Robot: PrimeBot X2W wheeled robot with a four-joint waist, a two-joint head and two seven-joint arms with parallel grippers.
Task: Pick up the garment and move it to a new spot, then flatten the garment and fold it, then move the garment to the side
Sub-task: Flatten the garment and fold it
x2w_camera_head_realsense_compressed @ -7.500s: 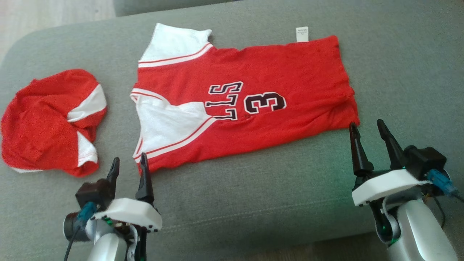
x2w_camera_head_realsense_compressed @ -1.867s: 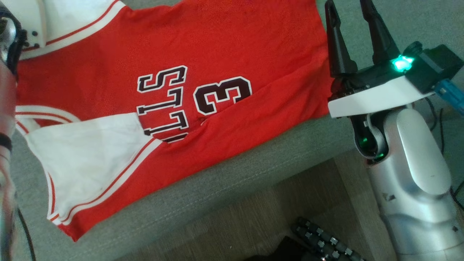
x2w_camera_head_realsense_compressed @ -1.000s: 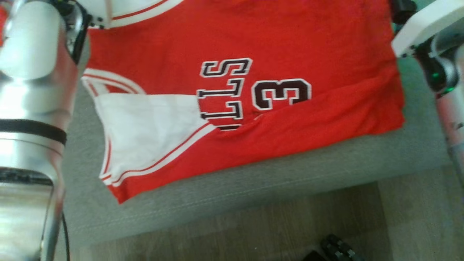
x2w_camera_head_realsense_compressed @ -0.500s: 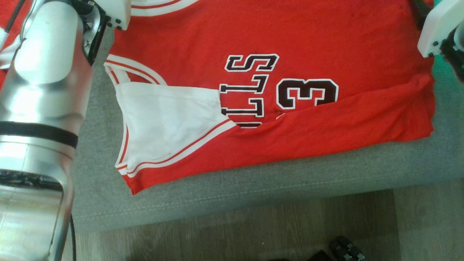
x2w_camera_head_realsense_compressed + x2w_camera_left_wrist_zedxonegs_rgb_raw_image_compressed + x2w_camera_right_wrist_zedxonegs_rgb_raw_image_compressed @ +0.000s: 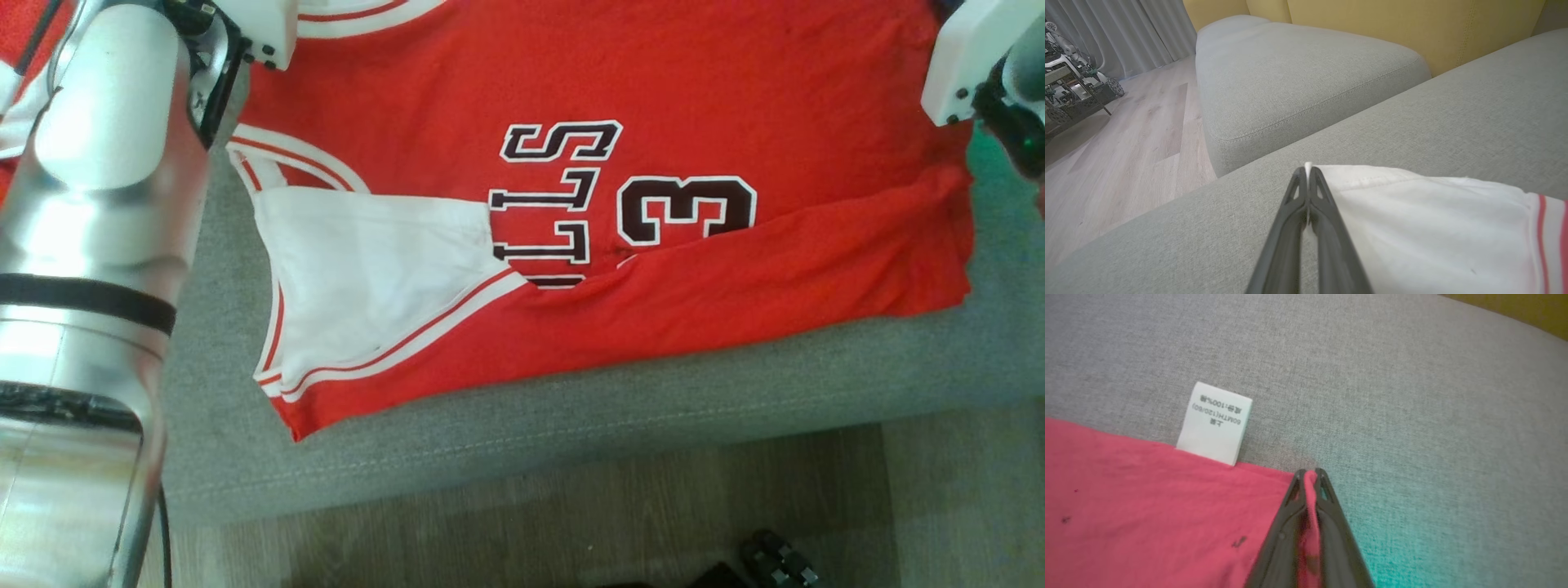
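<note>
A few seconds before, both grippers had stood at the near edge of the sofa seat (image 5: 571, 408) with their fingers spread. Both arms had since reached across to the seat's far side, and the camera on the head had dipped with them. The right gripper (image 5: 1309, 473), whose fingers were apart two seconds earlier, was now pinched tight on the red hem corner of the garment (image 5: 571, 163), a ridge of cloth squeezed up between the two dark fingers (image 5: 1331, 522). The left gripper (image 5: 1307, 171) was closed as well, with a sliver of the white sleeve's corner caught at its tips.

The garment lay along the seat with its near side folded over onto the front, its lower edge close to the seat's front seam. It was a soft red knit with white shoulder panels trimmed in red-and-white stripes and black block lettering outlined in white (a long crease ran under the number 3). A small white care label (image 5: 1214, 422) stuck out past the hem onto the seat, just beside the right gripper.

The seat itself was a coarse grey weave with rounded, stitched edges. Behind it rose a smooth yellow backrest (image 5: 1412, 24), and below its front edge ran pale wood-grain floor (image 5: 571, 523). The left arm's forearm (image 5: 90, 245) was shiny silver with a black band.
</note>
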